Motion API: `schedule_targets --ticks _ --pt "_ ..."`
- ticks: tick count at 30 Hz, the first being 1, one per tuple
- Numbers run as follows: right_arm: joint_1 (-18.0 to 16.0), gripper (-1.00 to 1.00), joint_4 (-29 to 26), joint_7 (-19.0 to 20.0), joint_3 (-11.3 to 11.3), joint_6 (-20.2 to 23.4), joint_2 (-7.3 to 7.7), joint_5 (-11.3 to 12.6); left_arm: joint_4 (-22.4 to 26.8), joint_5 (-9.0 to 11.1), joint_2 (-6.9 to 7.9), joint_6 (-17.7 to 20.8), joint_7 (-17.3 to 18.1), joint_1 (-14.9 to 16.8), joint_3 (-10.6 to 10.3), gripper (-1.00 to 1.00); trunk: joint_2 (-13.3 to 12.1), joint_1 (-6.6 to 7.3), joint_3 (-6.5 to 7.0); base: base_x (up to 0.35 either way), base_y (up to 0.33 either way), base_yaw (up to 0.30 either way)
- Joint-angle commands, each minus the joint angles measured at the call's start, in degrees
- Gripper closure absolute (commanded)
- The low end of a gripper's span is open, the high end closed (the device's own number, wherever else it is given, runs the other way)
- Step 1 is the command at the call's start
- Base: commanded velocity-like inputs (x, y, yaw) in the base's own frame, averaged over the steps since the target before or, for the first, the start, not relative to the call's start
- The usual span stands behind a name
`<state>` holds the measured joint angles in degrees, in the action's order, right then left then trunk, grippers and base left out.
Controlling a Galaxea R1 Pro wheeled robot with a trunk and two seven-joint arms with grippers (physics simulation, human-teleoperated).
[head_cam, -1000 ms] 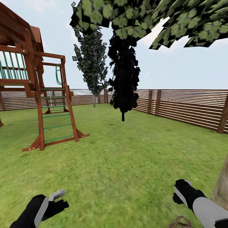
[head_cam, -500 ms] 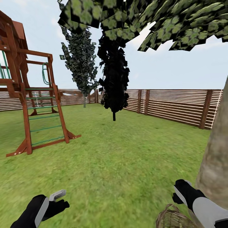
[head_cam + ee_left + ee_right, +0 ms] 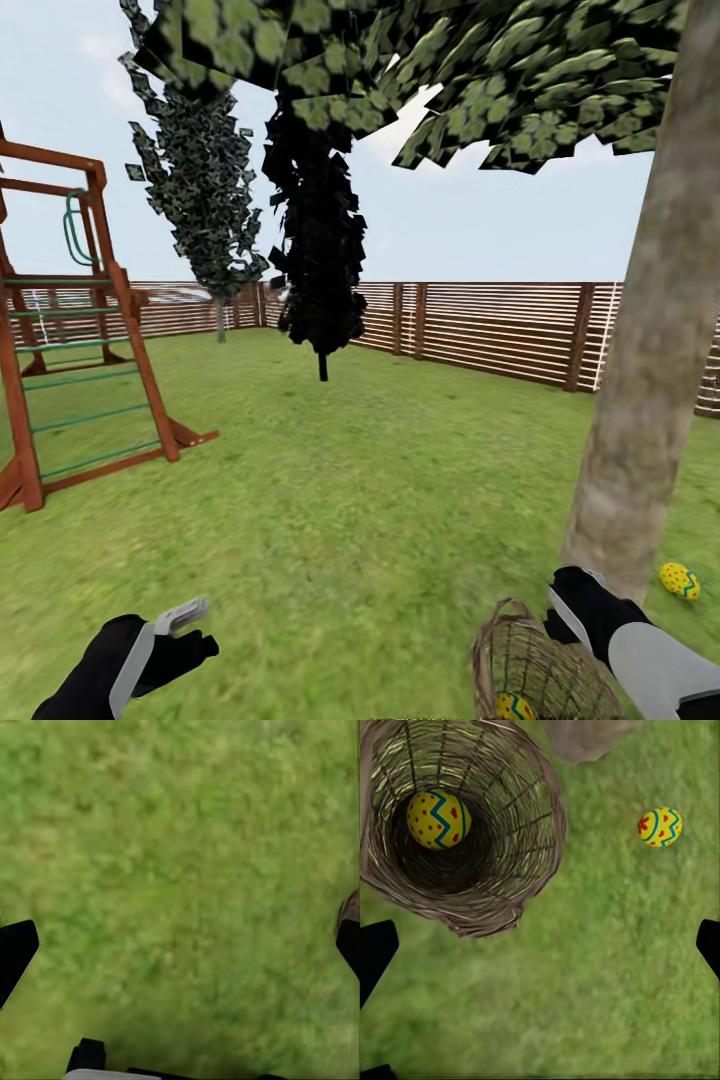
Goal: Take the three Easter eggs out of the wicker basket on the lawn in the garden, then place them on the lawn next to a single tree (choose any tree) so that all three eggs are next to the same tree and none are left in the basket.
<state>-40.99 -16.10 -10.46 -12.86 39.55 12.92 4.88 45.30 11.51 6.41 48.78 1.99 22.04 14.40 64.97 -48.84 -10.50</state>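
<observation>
The wicker basket [image 3: 556, 662] stands on the lawn [image 3: 380, 500] at the foot of the pale tree [image 3: 640, 400] on the right. One Easter egg [image 3: 515, 707] lies inside the basket, and another [image 3: 680, 580] rests on the grass beside the trunk. In the right wrist view the basket [image 3: 521, 881] holds an egg [image 3: 438, 818], and a second egg [image 3: 660, 826] lies on the grass near the trunk base [image 3: 585, 735]. My right gripper [image 3: 566, 615] hovers open and empty by the basket's rim. My left gripper [image 3: 190, 628] is open over bare grass.
A wooden play frame with a green-runged ladder [image 3: 80, 390] stands at the left. Two dark columnar trees [image 3: 318, 230] rise mid-lawn. A slatted wooden fence [image 3: 500, 330] closes the far side. Open grass lies between me and the fence.
The view has swung to the right, so the whole scene slid left. The trunk, the basket and the egg on the grass came into view. Both arms hold the same pose.
</observation>
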Motion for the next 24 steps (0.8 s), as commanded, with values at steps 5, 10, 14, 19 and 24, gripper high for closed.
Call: schedule_targets --ticks 5,10,14,19,24 --pt "-0.05 -1.0 -0.07 -0.35 -0.33 0.27 0.08 0.57 0.05 0.01 0.0 0.26 0.21 0.02 0.13 -1.0 0.06 -0.01 -0.08 -0.011 0.317 -0.293" --pt "-0.05 -1.0 -0.07 -0.35 -0.26 0.27 0.08 0.57 0.05 0.02 0.0 0.26 0.21 0.02 0.13 -1.0 0.06 -0.01 -0.08 -0.001 0.32 -0.293" --pt "-0.05 -1.0 -0.07 -0.35 -0.24 0.12 0.11 0.63 0.05 0.07 0.0 0.26 0.21 0.02 0.13 -1.0 0.06 -0.01 -0.08 0.0 0.32 -0.293" --pt "-0.05 -1.0 -0.07 -0.35 -0.25 0.09 0.17 0.66 0.05 0.07 0.0 0.26 0.2 0.02 0.14 -1.0 0.06 -0.01 -0.08 0.05 0.32 -0.293" --pt "-0.05 -1.0 -0.07 -0.35 -0.26 0.09 0.17 0.66 0.05 0.06 0.0 0.26 0.17 0.02 0.13 -1.0 0.06 -0.01 -0.08 0.13 0.315 -0.293"
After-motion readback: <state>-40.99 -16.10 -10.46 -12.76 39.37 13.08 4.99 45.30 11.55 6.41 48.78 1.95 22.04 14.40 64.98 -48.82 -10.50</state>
